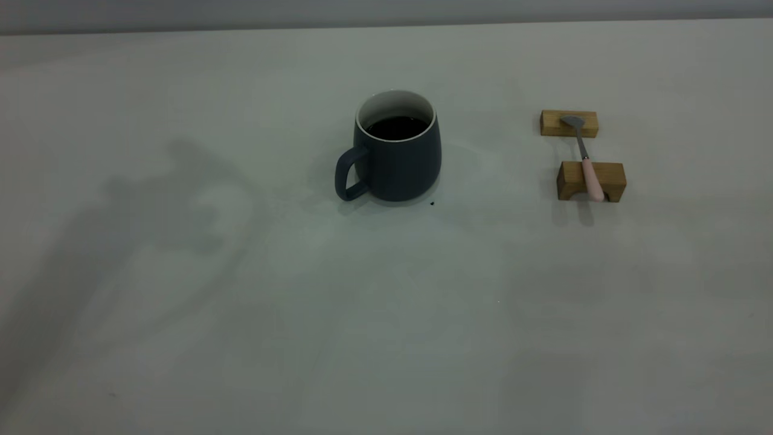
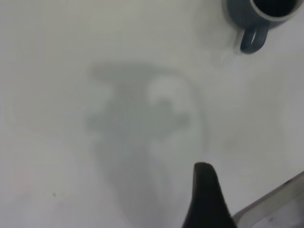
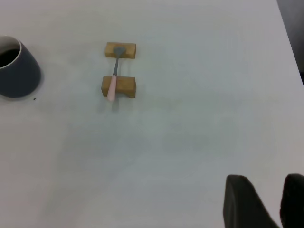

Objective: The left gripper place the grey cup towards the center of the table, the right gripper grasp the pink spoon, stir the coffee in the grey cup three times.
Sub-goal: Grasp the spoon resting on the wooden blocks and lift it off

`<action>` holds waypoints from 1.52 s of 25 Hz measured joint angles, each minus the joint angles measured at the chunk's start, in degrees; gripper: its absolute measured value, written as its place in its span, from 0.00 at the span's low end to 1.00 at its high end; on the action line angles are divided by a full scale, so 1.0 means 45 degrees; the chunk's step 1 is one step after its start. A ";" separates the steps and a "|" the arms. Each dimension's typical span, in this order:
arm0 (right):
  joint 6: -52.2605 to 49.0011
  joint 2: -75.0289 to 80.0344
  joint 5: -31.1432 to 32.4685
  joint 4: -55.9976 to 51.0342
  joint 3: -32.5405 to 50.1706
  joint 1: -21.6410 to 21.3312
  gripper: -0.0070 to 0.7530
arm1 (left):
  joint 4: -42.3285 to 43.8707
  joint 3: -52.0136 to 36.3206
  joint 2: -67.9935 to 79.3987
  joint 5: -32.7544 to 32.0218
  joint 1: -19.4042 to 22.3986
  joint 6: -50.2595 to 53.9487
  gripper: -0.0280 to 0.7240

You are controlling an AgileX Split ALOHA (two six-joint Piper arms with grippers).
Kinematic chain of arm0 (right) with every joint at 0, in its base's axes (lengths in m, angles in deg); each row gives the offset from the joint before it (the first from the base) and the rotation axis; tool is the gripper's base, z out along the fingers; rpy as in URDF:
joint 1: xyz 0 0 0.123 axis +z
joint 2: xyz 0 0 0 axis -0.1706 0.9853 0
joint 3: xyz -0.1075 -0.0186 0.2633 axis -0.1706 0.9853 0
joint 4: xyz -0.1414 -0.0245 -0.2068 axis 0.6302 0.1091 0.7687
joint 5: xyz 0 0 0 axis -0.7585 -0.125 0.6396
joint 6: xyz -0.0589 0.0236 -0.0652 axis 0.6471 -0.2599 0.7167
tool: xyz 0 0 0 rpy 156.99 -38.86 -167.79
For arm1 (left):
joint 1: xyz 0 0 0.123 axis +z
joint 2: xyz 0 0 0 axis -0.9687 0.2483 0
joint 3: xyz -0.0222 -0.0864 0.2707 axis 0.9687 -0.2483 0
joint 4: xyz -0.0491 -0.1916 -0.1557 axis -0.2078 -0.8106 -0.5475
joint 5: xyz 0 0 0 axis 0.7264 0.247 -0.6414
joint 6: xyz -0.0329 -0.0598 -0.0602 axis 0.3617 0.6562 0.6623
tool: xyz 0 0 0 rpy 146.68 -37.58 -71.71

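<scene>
The grey cup stands upright near the middle of the table, its handle toward the front left, with dark coffee inside. To its right the pink spoon lies across two tan wooden blocks, bowl on the far block and pink handle over the near one. Neither arm shows in the exterior view. The left wrist view shows my left gripper high above bare table, far from the cup. My right gripper is open and empty, well away from the spoon and the cup.
The far wooden block and the near wooden block hold the spoon off the table. A tiny dark speck lies just in front of the cup. The table's right edge shows in the right wrist view.
</scene>
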 joint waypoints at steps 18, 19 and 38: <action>0.0000 0.0000 0.0000 0.0000 0.0000 0.0000 0.32 | -0.0818 -1.3467 -1.0841 0.0622 0.0000 0.1174 0.79; 0.0000 0.0000 0.0000 0.0000 0.0000 0.0000 0.32 | -0.0589 -1.3747 -1.1524 0.0692 0.0000 0.1445 0.79; 0.0000 0.0000 0.0000 0.0000 0.0000 0.0000 0.32 | 0.0153 -1.4014 -2.0909 0.0523 0.0763 0.2876 0.79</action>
